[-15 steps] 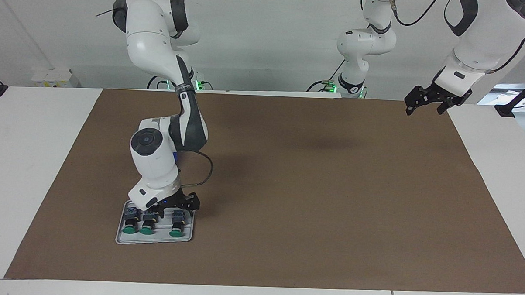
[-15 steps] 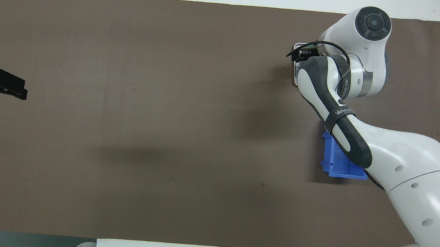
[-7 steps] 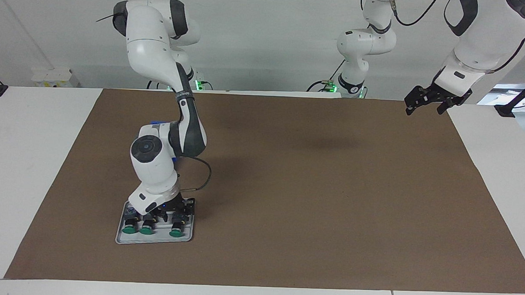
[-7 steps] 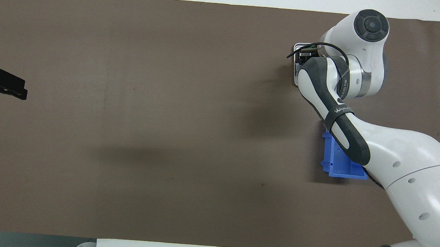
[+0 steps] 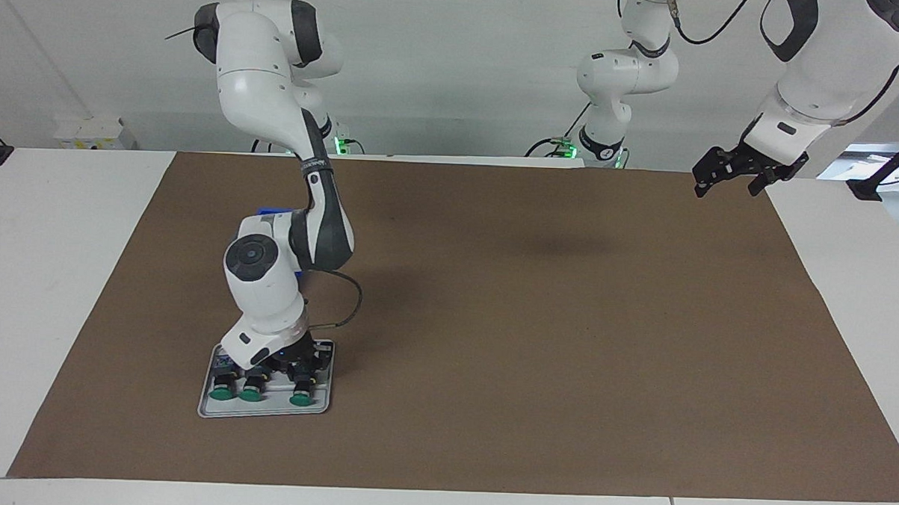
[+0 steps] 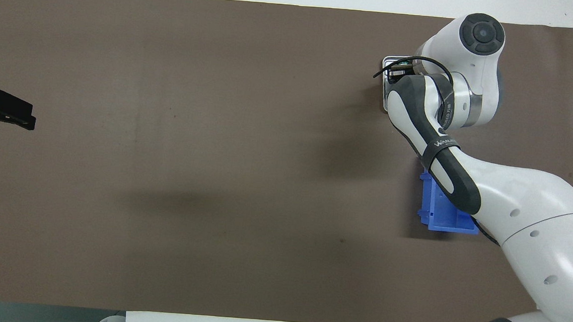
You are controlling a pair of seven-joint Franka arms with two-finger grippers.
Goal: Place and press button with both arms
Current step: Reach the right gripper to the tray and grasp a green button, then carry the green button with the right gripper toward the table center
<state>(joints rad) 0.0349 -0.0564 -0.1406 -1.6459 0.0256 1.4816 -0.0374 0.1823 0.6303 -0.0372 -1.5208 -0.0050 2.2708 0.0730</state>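
Three green-capped buttons lie on their sides in a grey tray (image 5: 264,412) toward the right arm's end of the table. My right gripper (image 5: 294,365) is down in the tray. Its fingers are drawn in around the grey-blue body of the button (image 5: 300,397) at the tray's end nearest the table's middle. The other two buttons (image 5: 225,393) (image 5: 251,392) lie beside it, untouched. From overhead, the right arm (image 6: 449,101) hides the buttons, and only the tray's edge (image 6: 384,90) shows. My left gripper (image 5: 727,187) (image 6: 6,114) waits open and empty, high over the mat's edge at the left arm's end.
A blue bin (image 6: 445,213) (image 5: 271,213) stands on the brown mat (image 5: 536,330), nearer to the robots than the tray and partly under the right arm. White table (image 5: 52,268) borders the mat at both ends.
The right gripper has sunk lower into the tray and its fingers have closed in from wide open onto the button. The left arm has not moved.
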